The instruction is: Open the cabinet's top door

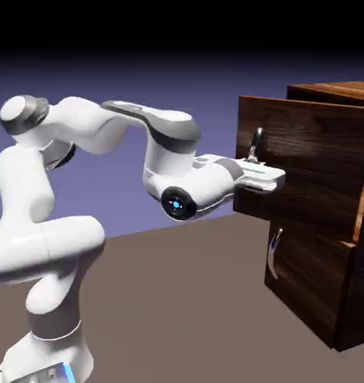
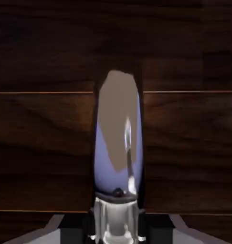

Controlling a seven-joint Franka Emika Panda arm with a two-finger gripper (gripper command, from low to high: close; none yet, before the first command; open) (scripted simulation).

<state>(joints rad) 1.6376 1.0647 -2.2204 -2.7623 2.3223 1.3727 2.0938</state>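
Two stacked doors showed on the cabinet (image 1: 353,90), which stood at the exterior view's right on the brown counter (image 1: 177,299); both were dark wood-grain panels, each with a curved silver handle; the top door (image 1: 312,164) was partly open, standing at an angle to the cabinet front, its left edge reaching out past the lower door (image 1: 312,277); a strip of lighter orange wood (image 1: 362,213) showed by its lower right corner.

The tool (image 2: 116,231) was closed on the top door's handle (image 2: 118,157); in the hand view the handle came up large and shiny between the dark fingertips (image 2: 74,228), running up the middle; its smooth face mirrored brown and blue-violet patches, plus a thin bright streak; dark wood grain filled most of the hand view around it, crossed by two thin orange lines, one above the other; a narrow blue-violet strip ran down the upper part of the right edge.

In the exterior view, the white arm (image 1: 170,149) rose from the lower left, bent over near the top left and reached right, its hand in front of the top door; the upper part of the gripped handle stuck out above the hand; the lower handle (image 1: 274,250) was apart from the hand, below it; the lower door looked flush with the cabinet front.
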